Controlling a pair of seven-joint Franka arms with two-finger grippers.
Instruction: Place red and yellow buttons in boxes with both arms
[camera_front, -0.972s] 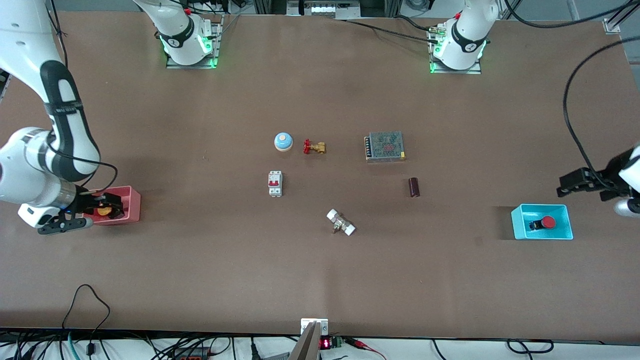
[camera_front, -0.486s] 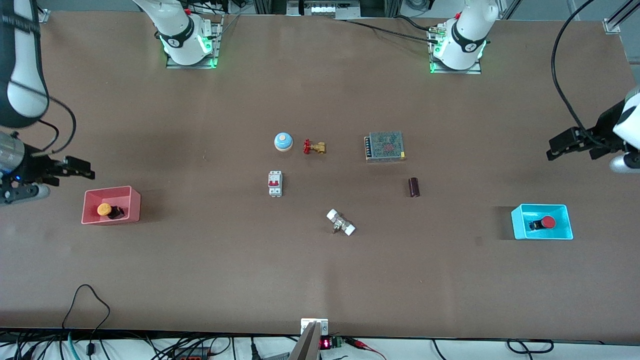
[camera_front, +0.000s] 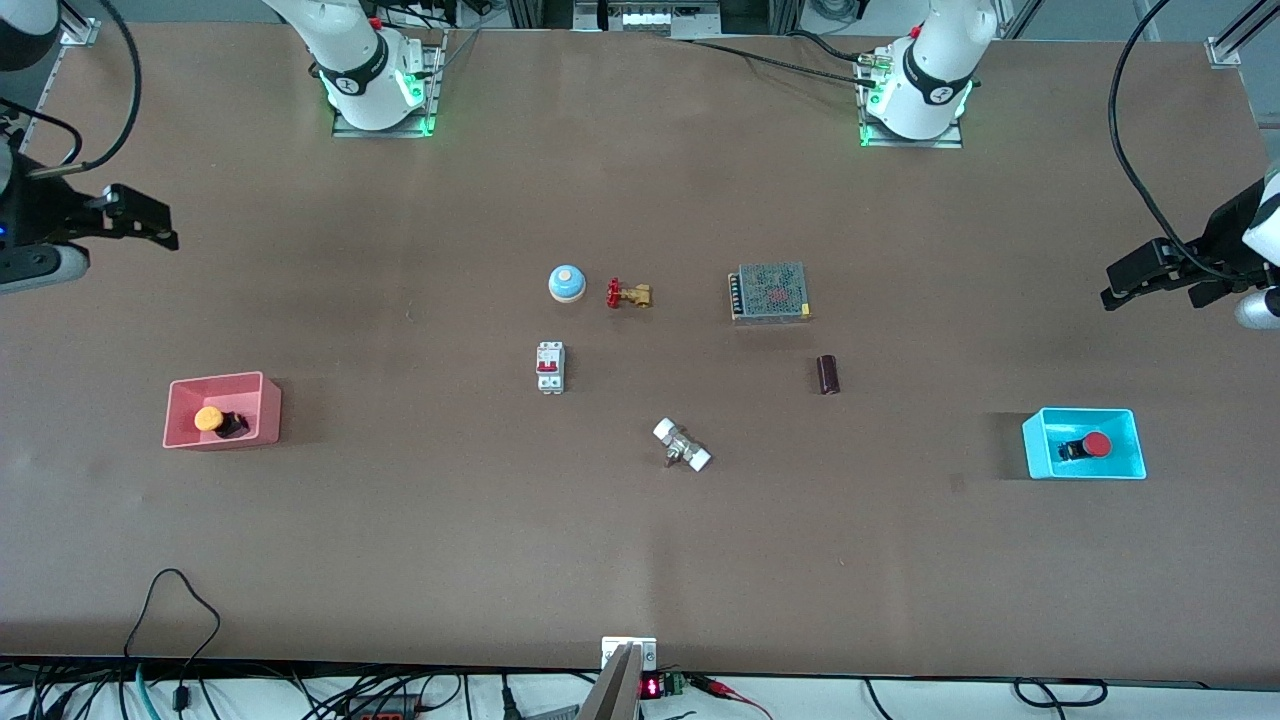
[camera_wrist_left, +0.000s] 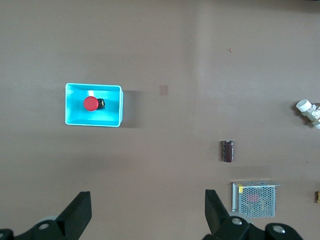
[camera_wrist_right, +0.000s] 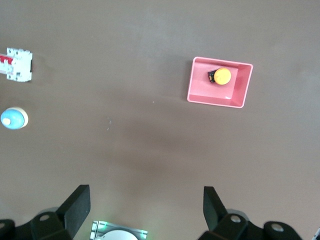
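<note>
The orange-yellow button (camera_front: 208, 419) lies in the pink-red box (camera_front: 268, 405) at the right arm's end of the table. The red button (camera_front: 1097, 444) lies in the cyan box (camera_front: 1035, 445) at the left arm's end. My right gripper (camera_front: 150, 222) is open and empty, up in the air over bare table beside the pink-red box. My left gripper (camera_front: 1118, 282) is open and empty, raised over bare table beside the cyan box. The left wrist view shows the red button (camera_wrist_left: 90, 103) in the cyan box (camera_wrist_left: 93, 121). The right wrist view shows the yellow button (camera_wrist_right: 222, 76) in the pink-red box (camera_wrist_right: 200, 90).
In the table's middle lie a blue bell (camera_front: 566, 283), a brass valve with red handle (camera_front: 628, 294), a white circuit breaker (camera_front: 550, 367), a mesh power supply (camera_front: 769, 292), a dark cylinder (camera_front: 827, 374) and a white fitting (camera_front: 681, 445).
My right gripper has let go of the yellow button in the pink-red box, risen and drawn away toward the bases. My left gripper rose from beside the cyan box.
</note>
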